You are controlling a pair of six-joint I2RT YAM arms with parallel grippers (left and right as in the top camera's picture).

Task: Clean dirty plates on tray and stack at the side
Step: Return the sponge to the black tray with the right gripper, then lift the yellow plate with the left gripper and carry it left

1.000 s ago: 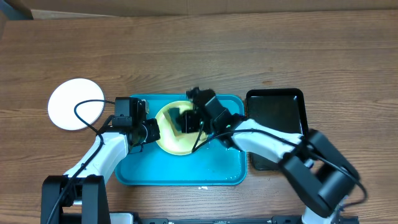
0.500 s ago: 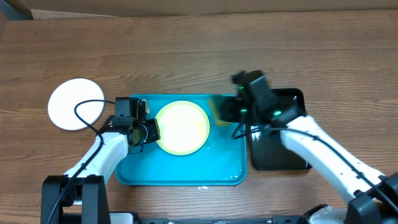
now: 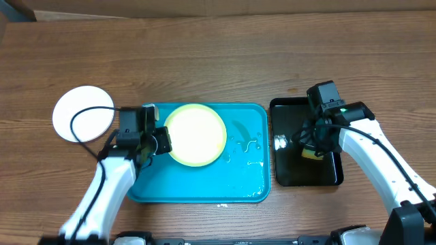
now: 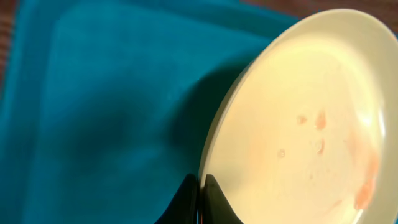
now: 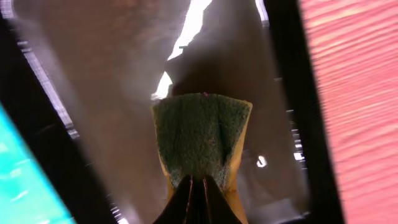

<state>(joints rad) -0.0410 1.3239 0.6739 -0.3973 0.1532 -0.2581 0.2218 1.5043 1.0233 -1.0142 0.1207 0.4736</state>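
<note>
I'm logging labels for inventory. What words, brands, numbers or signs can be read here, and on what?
None: no readable text on the yellow plate, white plate, blue tray, black tray or sponge in any view.

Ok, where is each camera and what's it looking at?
Overhead: above the table, looking straight down at the blue tray, black tray, white plate, left arm and right arm.
Left wrist: on the left arm, looking past the left hand pinching the yellow-green plate by its rim.
Right wrist: on the right arm, looking past the right hand holding the sponge, black tray beyond.
Shared: overhead and left wrist both show the yellow-green plate and blue tray.
</note>
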